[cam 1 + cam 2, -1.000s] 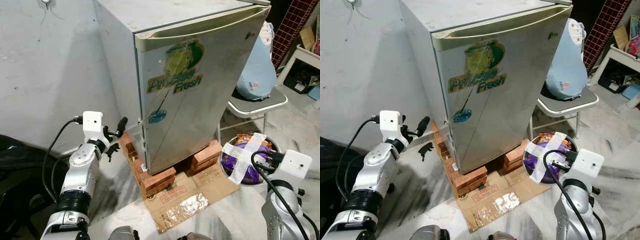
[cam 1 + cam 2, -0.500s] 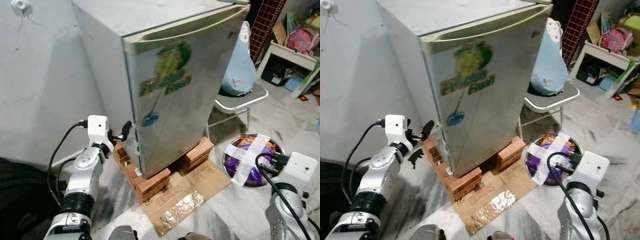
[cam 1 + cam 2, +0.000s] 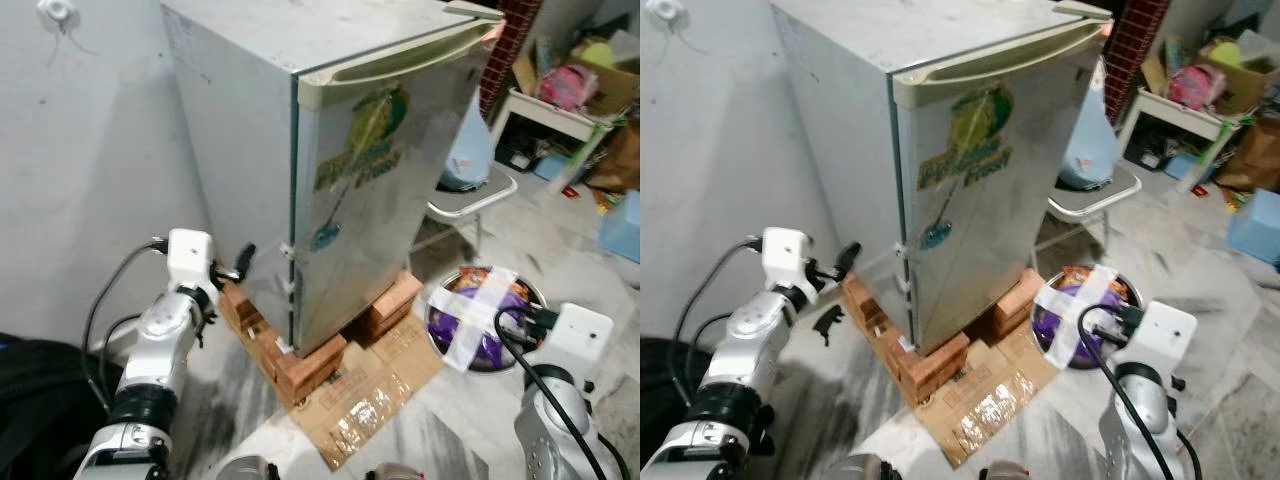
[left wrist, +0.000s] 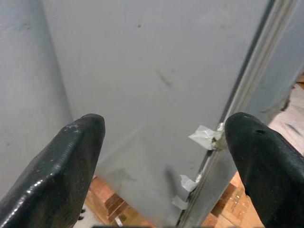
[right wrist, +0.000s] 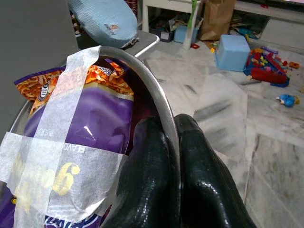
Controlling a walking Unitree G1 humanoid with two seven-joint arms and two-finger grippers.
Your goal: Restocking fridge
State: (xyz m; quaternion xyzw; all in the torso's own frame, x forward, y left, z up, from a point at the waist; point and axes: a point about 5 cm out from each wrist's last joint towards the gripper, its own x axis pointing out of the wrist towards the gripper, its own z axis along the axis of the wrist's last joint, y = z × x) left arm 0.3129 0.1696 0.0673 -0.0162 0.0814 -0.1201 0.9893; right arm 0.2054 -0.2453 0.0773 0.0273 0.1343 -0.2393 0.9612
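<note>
Here the right gripper (image 5: 164,156) pinches the steel bowl (image 5: 142,76) rim at lower right, while the left gripper (image 4: 164,137), jaws spread, faces the fridge (image 3: 340,170) side.

My head pair looks down at the fridge (image 3: 370,180), frame centre; my left wrist view faces its side closely; my right wrist view sits against the bowl (image 5: 142,76) rim

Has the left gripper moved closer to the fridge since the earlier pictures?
Yes. The left gripper, jaws open, now sits nearer the fridge side wall.
</note>
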